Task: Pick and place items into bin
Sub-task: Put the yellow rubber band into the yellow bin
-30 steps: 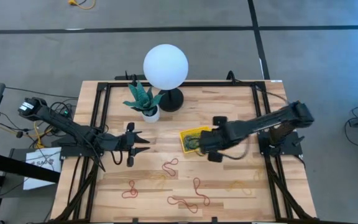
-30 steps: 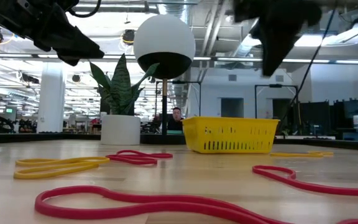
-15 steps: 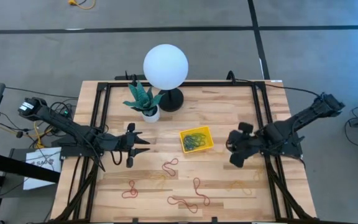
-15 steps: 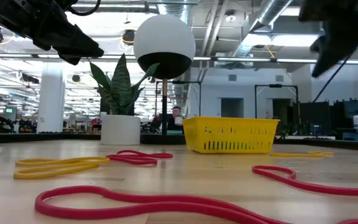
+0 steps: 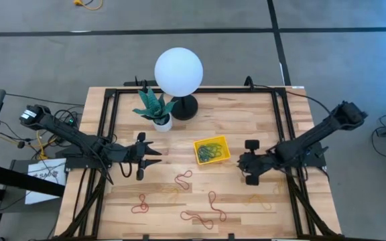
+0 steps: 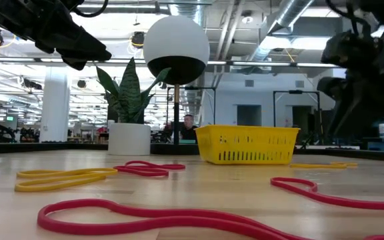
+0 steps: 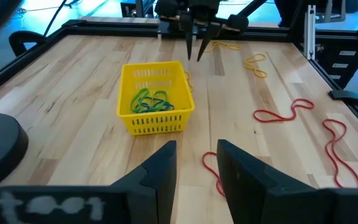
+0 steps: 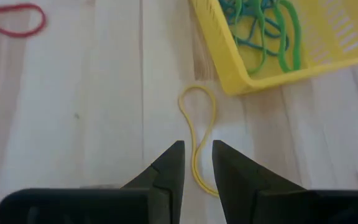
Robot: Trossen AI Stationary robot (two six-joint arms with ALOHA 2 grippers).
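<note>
Yellow bin [image 5: 212, 149]: sitting near the table's centre, holding a tangle of green and blue-green bands [image 8: 263, 25].

Right gripper [image 5: 250, 163]: hovering just off the bin's 3 o'clock side. In its wrist view the fingers are standing slightly parted with nothing between them, pointing down at a yellow rubber band [image 8: 199, 134] that is lying flat on the wood just beside the bin's outer wall. Judged step: lining up for the next pick, with that yellow loop as the target.

Left gripper [image 5: 149, 156]: waiting at the bin's 9 o'clock, well apart from it, fingers a little spread and holding nothing.

Loose bands still out on the table:
- red loop [image 5: 183, 177] at the bin's 7 o'clock
- red loop [image 5: 212, 199] at 6 o'clock
- long red strand [image 5: 203, 217] farther out toward 6 o'clock
- small red loop [image 5: 139, 204] toward 8 o'clock
- faint yellow band [image 5: 260, 199] at 5 o'clock

Judged progress: partway; several loops in, more than that still out.

Next move, as a judgement: the right gripper needs to drop straight down until the fingertips are straddling one thin strand of the yellow loop, then pinch against the wood. The band is flat and floppy, so a shallow descent will likely miss it.

Bystanders: potted plant [image 5: 155, 107] and globe lamp [image 5: 178, 72] at the bin's 11 o'clock.
</note>
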